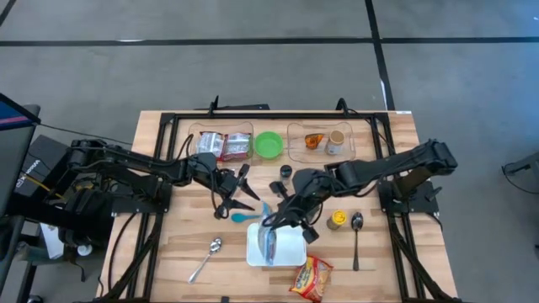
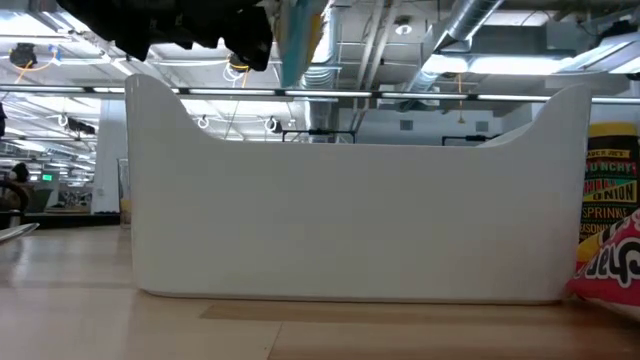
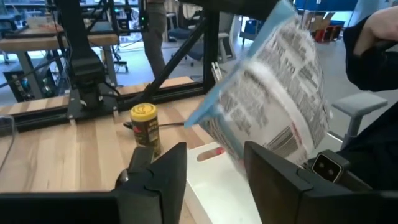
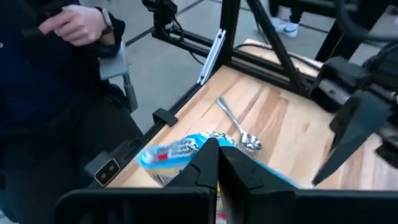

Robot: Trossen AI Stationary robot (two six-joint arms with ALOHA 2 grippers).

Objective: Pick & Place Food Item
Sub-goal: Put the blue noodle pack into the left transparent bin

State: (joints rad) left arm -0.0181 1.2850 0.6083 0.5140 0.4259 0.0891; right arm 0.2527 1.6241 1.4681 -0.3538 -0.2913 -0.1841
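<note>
Food packet (image 1: pixel 269 239) above white bin's rim (image 1: pixel 290 263)

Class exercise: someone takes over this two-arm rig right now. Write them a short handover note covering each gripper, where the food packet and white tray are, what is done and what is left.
Right gripper: jaws shut on the blue-and-white food packet, holding it above the white tray at the table's front centre.
Left gripper: jaws open, empty, just left of the tray and pointing toward the packet.
Done: packet lifted and brought over the tray.
Left: lower the packet into the tray, release, draw both arms back.
Nearby: a red-orange snack bag lies at the tray's front right corner, a yellow jar to its right, a spoon to its left.
</note>
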